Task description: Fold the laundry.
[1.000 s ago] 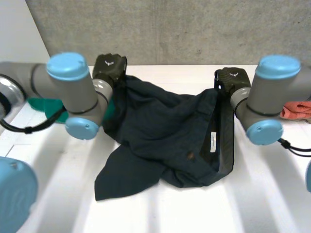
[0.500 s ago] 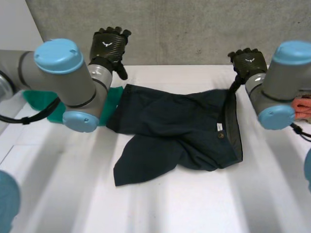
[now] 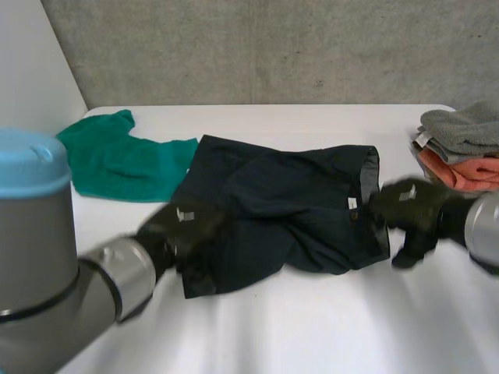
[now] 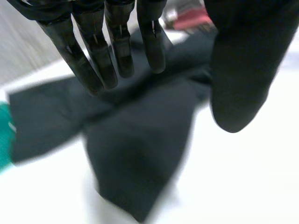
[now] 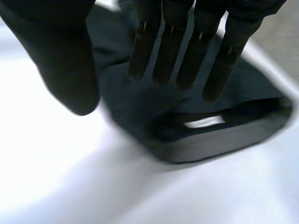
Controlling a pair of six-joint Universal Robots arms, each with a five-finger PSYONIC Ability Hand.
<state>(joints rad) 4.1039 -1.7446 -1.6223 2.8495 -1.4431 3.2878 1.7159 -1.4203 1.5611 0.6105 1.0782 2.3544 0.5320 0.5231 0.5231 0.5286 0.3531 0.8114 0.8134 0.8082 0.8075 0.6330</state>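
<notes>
Left wrist view first: the left hand (image 4: 119,42) hangs with its fingers straight and its thumb spread wide, holding nothing. Right under its fingertips lies a loose leg (image 4: 135,149) of the dark shorts (image 3: 288,195), flat on the white table (image 3: 312,327). That spread looks like a hand getting set to come down on the cloth, not one carrying it.

Over to the right hand (image 5: 170,46): same story, fingers straight, thumb out to the side, nothing between them. Just past its fingertips sits the waistband (image 5: 224,140), gaping a little, with a white label (image 5: 203,122) showing inside.

From the head view, each hand hovers over its own end of the shorts, left at the leg, right at the waistband. The shorts lie rumpled between the two hands, one leg thrown across the other, so my read is that they need spreading flat before any fold, and that is why the hands take opposite ends.

Beyond the left hand, a green cloth (image 3: 117,160) lies crumpled, touching the shorts' far corner and probably waiting its turn. Beyond the right hand, a pile of folded towels (image 3: 460,148) sits near the table's edge, apart from the shorts.
</notes>
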